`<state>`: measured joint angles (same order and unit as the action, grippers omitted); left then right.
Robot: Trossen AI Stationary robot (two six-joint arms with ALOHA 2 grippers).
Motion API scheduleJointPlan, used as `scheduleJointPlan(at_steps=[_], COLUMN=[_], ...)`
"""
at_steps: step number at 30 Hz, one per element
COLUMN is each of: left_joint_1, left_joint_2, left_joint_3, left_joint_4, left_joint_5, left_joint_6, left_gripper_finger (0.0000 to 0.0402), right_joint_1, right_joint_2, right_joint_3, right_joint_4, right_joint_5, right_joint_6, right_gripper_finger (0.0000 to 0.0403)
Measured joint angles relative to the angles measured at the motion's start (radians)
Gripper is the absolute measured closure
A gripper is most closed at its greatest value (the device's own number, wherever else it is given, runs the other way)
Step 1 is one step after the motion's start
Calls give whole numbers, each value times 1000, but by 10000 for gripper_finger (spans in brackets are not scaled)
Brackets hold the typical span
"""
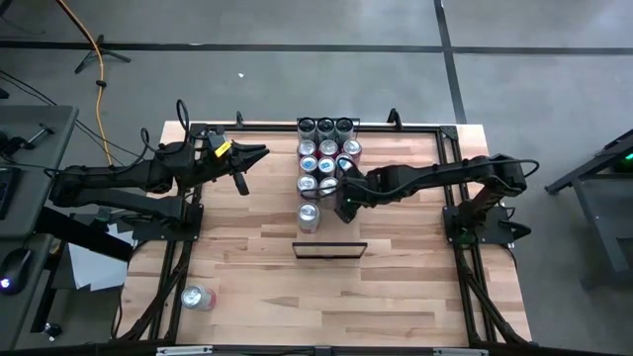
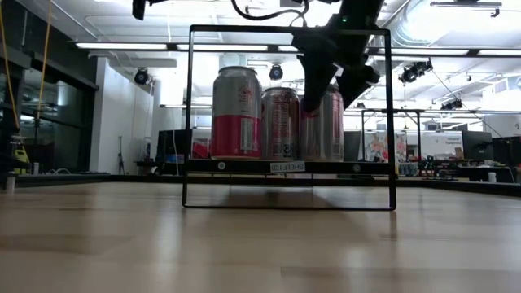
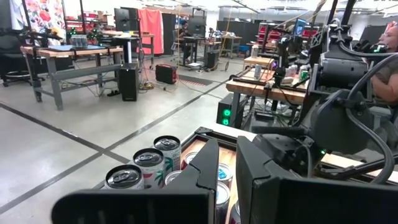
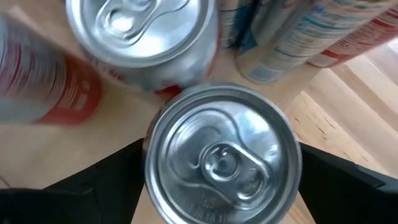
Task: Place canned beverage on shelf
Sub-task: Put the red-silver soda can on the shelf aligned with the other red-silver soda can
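The butcher-block tabletop (image 1: 396, 287) is made of light wood strips, and a black metal rail frame (image 1: 450, 158) runs along its edges. It stands on a grey concrete floor (image 1: 297, 79) marked with dark lines. An orange cable (image 1: 99, 94) hangs down from above, near a small black stand (image 1: 96, 57). Beside the tabletop, some white paper sheets (image 1: 94, 267) lie on the floor. In the room behind, the left wrist view shows workbenches (image 3: 74, 53), a red cloth (image 3: 151, 28) hanging up, and a small box with green lights (image 3: 226, 115). Long ceiling lamps (image 2: 130, 45) give light above.
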<state>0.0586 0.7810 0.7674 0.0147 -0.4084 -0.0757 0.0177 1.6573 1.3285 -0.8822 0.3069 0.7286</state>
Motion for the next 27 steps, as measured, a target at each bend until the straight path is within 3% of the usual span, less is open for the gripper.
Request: scheduleJointPlan(at_steps=[5, 17, 27], left_joint_1=[0, 0, 0], left_joint_2=[0, 0, 0], left_joint_3=[0, 0, 0], left_joint_4=[-1, -47, -48], left_joint_5=[0, 0, 0], left_joint_6=[0, -3, -26], left_gripper_finger=[398, 398, 398], right_joint_1=[0, -25, -40], right_joint_2=[-14, -60, -60], right_joint_3=[0, 0, 0], right_joint_4=[-9, -33, -10], right_joint_5=[-23, -88, -99], right_joint_6=[-170, -862, -1067], right_gripper_finger=[44, 43, 43])
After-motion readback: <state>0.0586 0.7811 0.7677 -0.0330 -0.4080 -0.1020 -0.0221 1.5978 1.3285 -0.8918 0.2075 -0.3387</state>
